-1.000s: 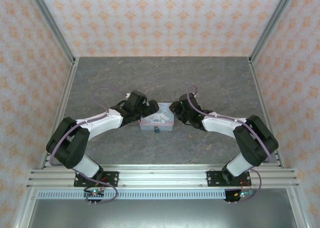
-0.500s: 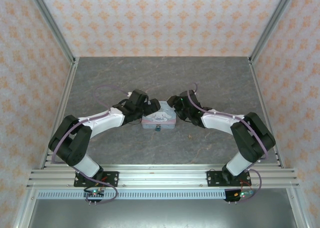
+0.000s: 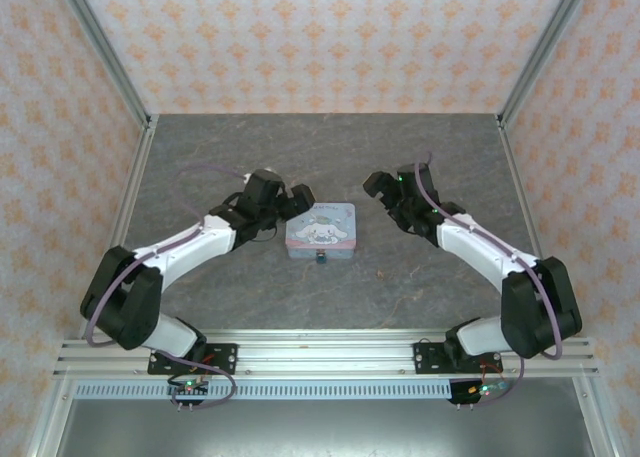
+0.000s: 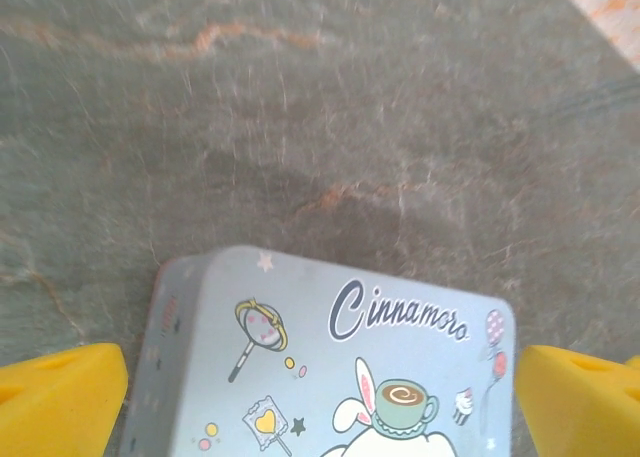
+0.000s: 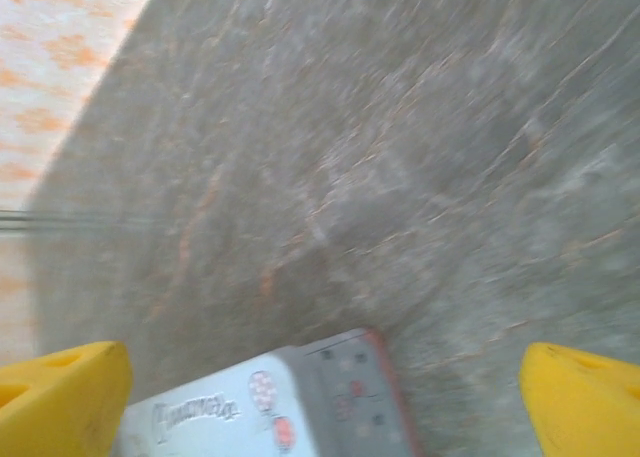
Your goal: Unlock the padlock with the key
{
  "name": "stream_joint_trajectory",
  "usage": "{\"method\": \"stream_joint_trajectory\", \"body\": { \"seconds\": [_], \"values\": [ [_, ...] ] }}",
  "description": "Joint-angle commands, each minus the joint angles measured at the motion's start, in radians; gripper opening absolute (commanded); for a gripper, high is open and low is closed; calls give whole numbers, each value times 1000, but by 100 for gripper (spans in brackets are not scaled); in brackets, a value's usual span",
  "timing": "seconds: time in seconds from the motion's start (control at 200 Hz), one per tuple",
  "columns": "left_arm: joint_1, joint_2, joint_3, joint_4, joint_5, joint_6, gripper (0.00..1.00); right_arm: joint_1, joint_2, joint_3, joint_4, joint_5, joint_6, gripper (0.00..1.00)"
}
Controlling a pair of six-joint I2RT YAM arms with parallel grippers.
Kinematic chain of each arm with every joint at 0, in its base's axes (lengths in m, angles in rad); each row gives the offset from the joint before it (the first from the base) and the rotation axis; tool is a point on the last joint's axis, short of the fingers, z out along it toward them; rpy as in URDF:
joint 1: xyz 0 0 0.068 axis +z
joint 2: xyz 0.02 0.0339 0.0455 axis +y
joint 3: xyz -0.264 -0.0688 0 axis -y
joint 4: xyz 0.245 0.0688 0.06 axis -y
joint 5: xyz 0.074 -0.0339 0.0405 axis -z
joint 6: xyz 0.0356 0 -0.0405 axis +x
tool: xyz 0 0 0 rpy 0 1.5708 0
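Grey table (image 3: 330, 147) | left pincer (image 3: 298, 198) wide, empty | right pincer (image 3: 376, 184) wide, empty

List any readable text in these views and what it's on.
"Cinnamoro": dark cursive print on the tin lid, left wrist view. Anything past the last letter can't be made out.
Right wrist view: a short line of print on the tin lid, too blurred to read.
Top view: the artwork on the tin lid is too small to read.
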Motion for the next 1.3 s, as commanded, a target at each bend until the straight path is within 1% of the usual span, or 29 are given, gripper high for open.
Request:
{"method": "stream_joint_trajectory", "body": {
  "seconds": [0.0,0.035,0.07,0.1,0.15,0.235,0.255,0.29,0.325,0.435,0.54,0.576,0.786,1.036,1.191,1.296],
  "values": [
    [24,-69,18,-74,-23,46,100,6,-27,116,-282,367,-122,99],
    [28,-86,15,-82,-25,51,100,-10,-45,122,-303,428,-109,99],
    [31,-103,12,-87,-26,55,100,-46,-68,120,-299,401,-107,99],
    [33,-115,10,-91,-26,56,100,-91,-83,117,-292,324,-112,99],
    [36,-134,6,-95,-27,57,100,-172,-113,88,-215,113,-226,99],
    [37,-161,4,-107,-25,65,100,-248,-189,-73,45,-31,-169,99],
    [38,-168,7,-112,-25,68,100,-255,-190,-83,53,-40,-164,99],
    [40,-180,8,-118,-24,74,100,-257,-191,-66,3,-30,-173,99],
    [40,-193,6,-122,-25,79,100,-257,-188,-51,-18,-52,-195,99],
    [42,-230,6,-130,-23,94,100,-252,-189,-77,13,-114,-214,99],
    [46,-253,6,-140,-20,106,100,-232,-189,-110,48,-218,-242,99],
    [47,-258,6,-145,-20,109,100,-212,-191,-107,26,-218,-252,99],
    [47,-279,2,-186,-13,121,100,-109,-131,-106,-134,-220,-263,73],
    [47,-309,-35,-195,8,115,100,48,-112,-205,-256,-89,-223,58],
    [47,-312,-49,-188,16,112,100,119,-80,-270,-256,-49,-160,49],
    [47,-320,-58,-179,17,108,100,150,-70,-293,-240,-31,-115,45]
  ]
}}
